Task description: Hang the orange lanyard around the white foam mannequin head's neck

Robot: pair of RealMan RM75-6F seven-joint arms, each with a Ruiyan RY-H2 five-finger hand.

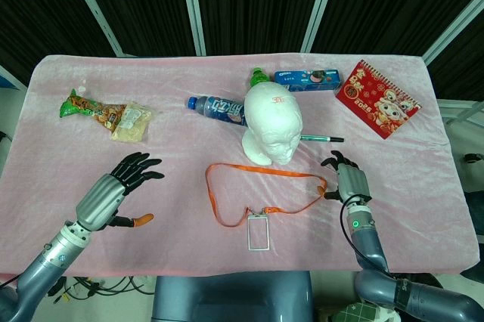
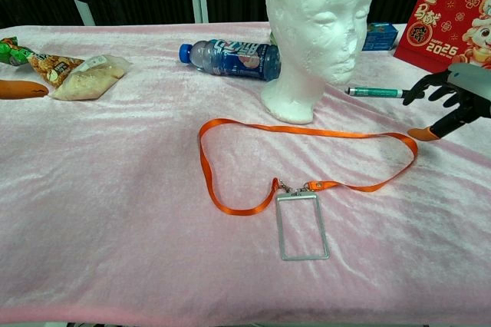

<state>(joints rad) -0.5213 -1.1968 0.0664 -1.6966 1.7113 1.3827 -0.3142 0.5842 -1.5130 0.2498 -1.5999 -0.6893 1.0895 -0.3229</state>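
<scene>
Lanyard (image 1: pixel 248 215) lies flat on the table (image 1: pixel 423 178) before the foam head (image 1: pixel 273 123), loop stretched left to right, card holder (image 1: pixel 258 232) toward the robot. Right hand (image 1: pixel 346 181) hovers at the loop's right end, fingers spread, holding nothing. Left hand (image 1: pixel 113 190) is spread, well apart. Chest view shows the left hand's orange thumb tip at its edge.

Bare cloth (image 1: pixel 174 208) flanks the lanyard (image 1: pixel 266 173); pen (image 1: pixel 321 139) crowds the mannequin head (image 1: pixel 273 122).
</scene>
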